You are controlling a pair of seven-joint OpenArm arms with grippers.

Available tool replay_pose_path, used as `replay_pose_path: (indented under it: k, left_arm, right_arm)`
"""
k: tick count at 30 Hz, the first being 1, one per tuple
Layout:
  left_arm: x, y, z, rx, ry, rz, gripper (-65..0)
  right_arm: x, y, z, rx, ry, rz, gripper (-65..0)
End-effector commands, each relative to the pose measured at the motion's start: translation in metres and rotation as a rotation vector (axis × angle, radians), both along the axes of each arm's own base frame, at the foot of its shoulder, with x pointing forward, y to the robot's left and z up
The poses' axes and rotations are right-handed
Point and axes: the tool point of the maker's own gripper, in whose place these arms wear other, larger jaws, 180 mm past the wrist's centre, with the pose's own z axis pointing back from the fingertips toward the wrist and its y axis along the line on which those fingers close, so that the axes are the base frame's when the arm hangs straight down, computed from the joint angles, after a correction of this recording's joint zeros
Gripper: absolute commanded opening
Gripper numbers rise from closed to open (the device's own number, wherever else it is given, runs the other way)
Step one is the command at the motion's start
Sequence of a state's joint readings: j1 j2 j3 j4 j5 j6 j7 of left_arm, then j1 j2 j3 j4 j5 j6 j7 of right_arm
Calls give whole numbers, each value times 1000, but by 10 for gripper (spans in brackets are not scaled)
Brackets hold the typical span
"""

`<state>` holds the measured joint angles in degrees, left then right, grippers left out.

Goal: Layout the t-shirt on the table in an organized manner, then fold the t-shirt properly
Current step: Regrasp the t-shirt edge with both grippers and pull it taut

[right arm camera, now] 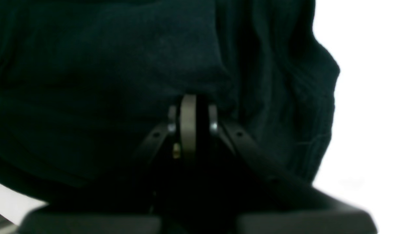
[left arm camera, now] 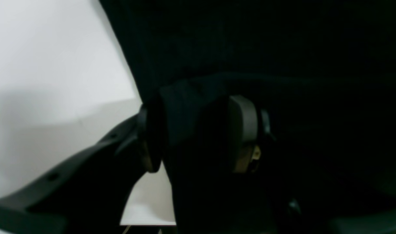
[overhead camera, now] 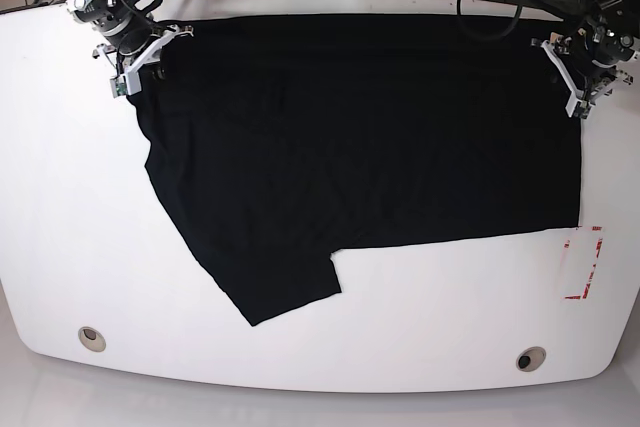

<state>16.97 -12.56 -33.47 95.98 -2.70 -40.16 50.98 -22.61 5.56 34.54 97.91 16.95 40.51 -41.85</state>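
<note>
The t-shirt (overhead camera: pixel 370 137) lies spread flat across the far half of the table (overhead camera: pixel 60 237), one sleeve reaching toward the near edge. The right gripper (right arm camera: pixel 191 126) sits at the shirt's far corner on the base view's left; its jaws are pressed together, pinching a fold of the black cloth. The left gripper (left arm camera: pixel 198 133) sits at the shirt's opposite far corner; its jaws stand partly apart with a thick bunch of cloth clamped between them.

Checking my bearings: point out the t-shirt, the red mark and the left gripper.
t-shirt (overhead camera: pixel 370 127): base view, middle of the cloth.
red mark (overhead camera: pixel 583 265): base view, its centre.
left gripper (overhead camera: pixel 562 69): base view, between fingertips.
</note>
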Motion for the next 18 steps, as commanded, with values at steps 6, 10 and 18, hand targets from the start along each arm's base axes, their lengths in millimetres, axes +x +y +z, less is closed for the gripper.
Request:
replay_pose_path:
  k: [6, 10, 18]
  left_arm:
    - [15, 10, 32, 102, -23, -9, -375]
    - [27, 13, 50, 141, -40, -1, -375]
    - [46, 11, 76, 175, -114, -9, -375]
  right_arm:
    - [1, -7, 17, -66, -22, 18, -609]
    - [7, -7, 26, -81, -48, 28, -609]
    - [16, -5, 44, -112, -100, 48, -609]
